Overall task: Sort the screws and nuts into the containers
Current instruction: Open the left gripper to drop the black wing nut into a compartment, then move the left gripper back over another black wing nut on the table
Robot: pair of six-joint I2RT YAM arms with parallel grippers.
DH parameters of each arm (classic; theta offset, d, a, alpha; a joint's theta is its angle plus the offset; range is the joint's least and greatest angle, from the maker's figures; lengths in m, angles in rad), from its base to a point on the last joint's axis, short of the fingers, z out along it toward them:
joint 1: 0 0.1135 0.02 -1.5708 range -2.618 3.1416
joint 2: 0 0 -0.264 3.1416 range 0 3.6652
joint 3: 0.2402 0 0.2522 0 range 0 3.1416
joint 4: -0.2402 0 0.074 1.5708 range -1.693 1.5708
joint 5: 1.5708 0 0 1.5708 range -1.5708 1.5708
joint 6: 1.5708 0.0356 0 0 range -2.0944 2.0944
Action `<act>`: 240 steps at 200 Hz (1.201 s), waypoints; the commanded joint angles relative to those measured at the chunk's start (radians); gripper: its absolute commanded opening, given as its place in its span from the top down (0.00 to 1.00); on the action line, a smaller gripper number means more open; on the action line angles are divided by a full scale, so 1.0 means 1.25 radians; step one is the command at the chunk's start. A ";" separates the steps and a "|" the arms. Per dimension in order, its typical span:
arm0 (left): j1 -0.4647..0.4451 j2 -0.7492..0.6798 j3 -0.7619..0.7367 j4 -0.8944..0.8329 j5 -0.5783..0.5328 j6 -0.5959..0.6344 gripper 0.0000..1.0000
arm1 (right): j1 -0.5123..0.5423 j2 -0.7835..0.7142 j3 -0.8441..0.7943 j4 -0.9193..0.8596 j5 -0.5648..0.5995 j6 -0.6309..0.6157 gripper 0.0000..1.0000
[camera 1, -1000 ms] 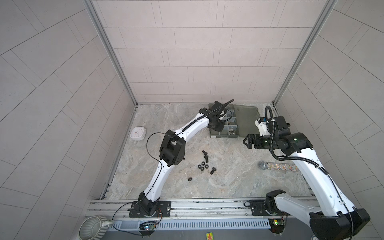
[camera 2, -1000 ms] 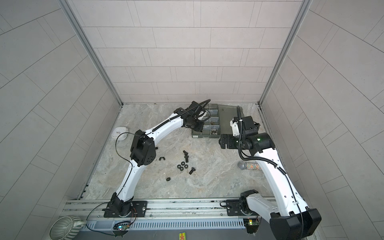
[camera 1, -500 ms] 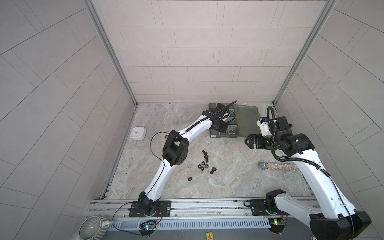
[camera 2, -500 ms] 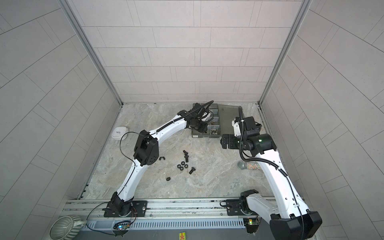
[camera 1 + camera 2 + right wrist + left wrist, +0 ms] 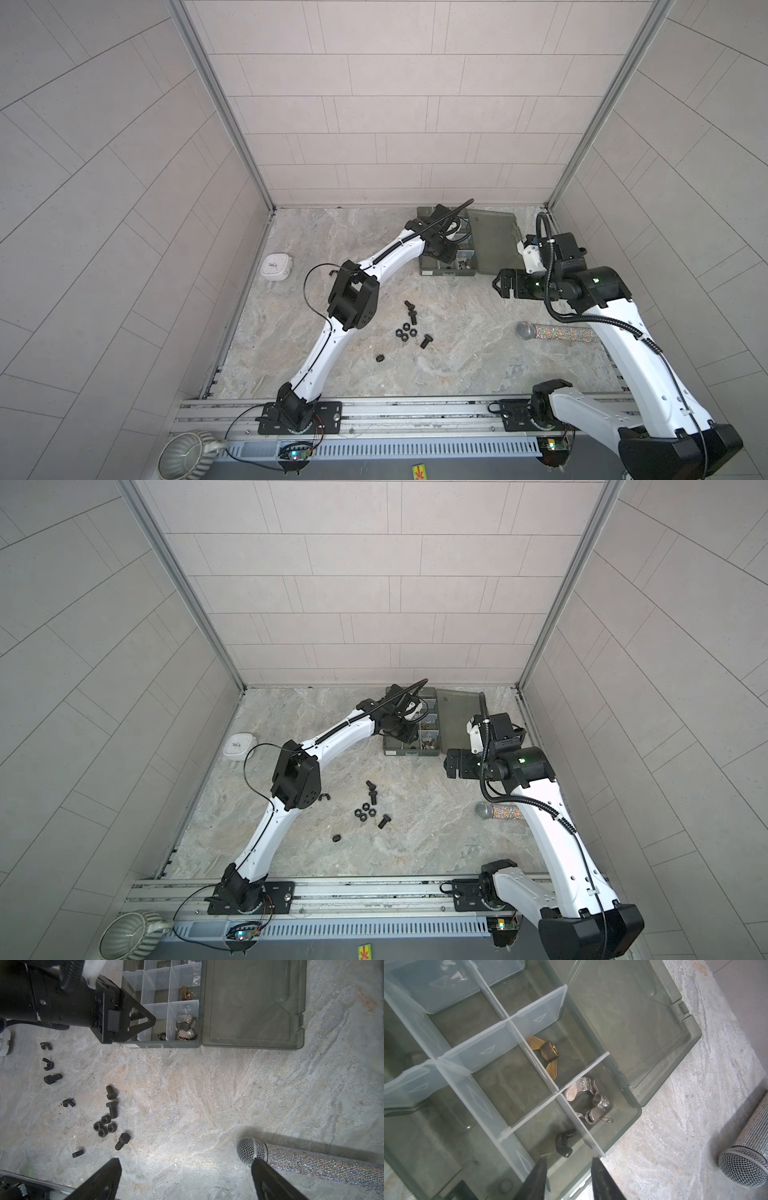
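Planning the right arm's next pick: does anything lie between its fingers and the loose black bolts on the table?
Nothing visible does: only bare table lies between the right gripper and the screws. The microphone lies apart, off that path.

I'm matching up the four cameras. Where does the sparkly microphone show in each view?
Top view: the microphone lies on the floor at right, nearer than the open lid.
Top view: same spot, handle partly hidden by the right arm.
Left wrist: on the floor past the box's corner, cut by the frame edge.
Right wrist: on the floor across from the lid.
Shared landmark: the open lid.
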 commanded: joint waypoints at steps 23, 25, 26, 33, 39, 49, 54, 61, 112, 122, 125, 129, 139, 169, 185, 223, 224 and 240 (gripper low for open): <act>0.007 -0.199 -0.206 -0.031 -0.090 0.006 0.59 | -0.004 0.018 0.015 0.003 -0.039 -0.006 0.01; 0.007 -0.206 -0.217 -0.036 -0.095 0.005 0.59 | -0.004 0.019 0.014 0.005 -0.042 -0.006 0.01; 0.007 -0.210 -0.223 -0.039 -0.097 0.005 0.59 | -0.004 0.019 0.014 0.006 -0.043 -0.005 0.01; 0.007 -0.239 -0.263 -0.057 -0.111 0.003 0.59 | -0.003 0.021 0.008 0.012 -0.055 -0.001 0.01; 0.009 -0.266 -0.306 -0.065 -0.122 -0.002 0.59 | -0.004 0.022 0.001 0.019 -0.064 0.004 0.01; 0.009 -0.314 -0.388 -0.064 -0.136 -0.016 0.59 | -0.003 0.024 -0.010 0.032 -0.080 0.011 0.01; 0.009 -0.339 -0.430 -0.055 -0.139 -0.022 0.59 | -0.002 0.025 -0.016 0.038 -0.087 0.014 0.01; 0.010 -0.373 -0.496 -0.040 -0.144 -0.036 0.59 | -0.001 0.026 -0.021 0.046 -0.097 0.017 0.01; 0.017 -0.573 -0.820 0.030 -0.142 -0.159 0.59 | 0.026 0.035 -0.032 0.062 -0.110 0.024 0.01; 0.016 -0.619 -0.873 0.038 -0.149 -0.172 0.59 | 0.033 0.032 -0.033 0.065 -0.110 0.027 0.01; 0.017 -0.632 -0.891 0.040 -0.153 -0.173 0.58 | 0.035 0.031 -0.034 0.066 -0.110 0.028 0.01; 0.017 -0.647 -0.910 0.041 -0.162 -0.177 0.58 | 0.037 0.031 -0.035 0.067 -0.109 0.030 0.01; 0.019 -0.687 -0.959 0.043 -0.186 -0.182 0.57 | 0.044 0.030 -0.041 0.073 -0.110 0.034 0.01; 0.054 -0.759 -1.054 0.048 -0.220 -0.210 0.49 | 0.071 0.036 -0.051 0.097 -0.110 0.057 0.01; 0.083 -0.776 -1.081 0.044 -0.223 -0.231 0.46 | 0.091 0.039 -0.049 0.109 -0.105 0.069 0.01; 0.164 -0.767 -1.100 0.041 -0.207 -0.304 0.40 | 0.131 0.047 -0.036 0.118 -0.074 0.087 0.01; 0.165 -0.766 -1.100 0.041 -0.206 -0.306 0.40 | 0.131 0.047 -0.036 0.118 -0.074 0.087 0.01; 0.178 -0.754 -1.092 0.052 -0.192 -0.326 0.40 | 0.138 0.046 -0.033 0.117 -0.065 0.090 0.01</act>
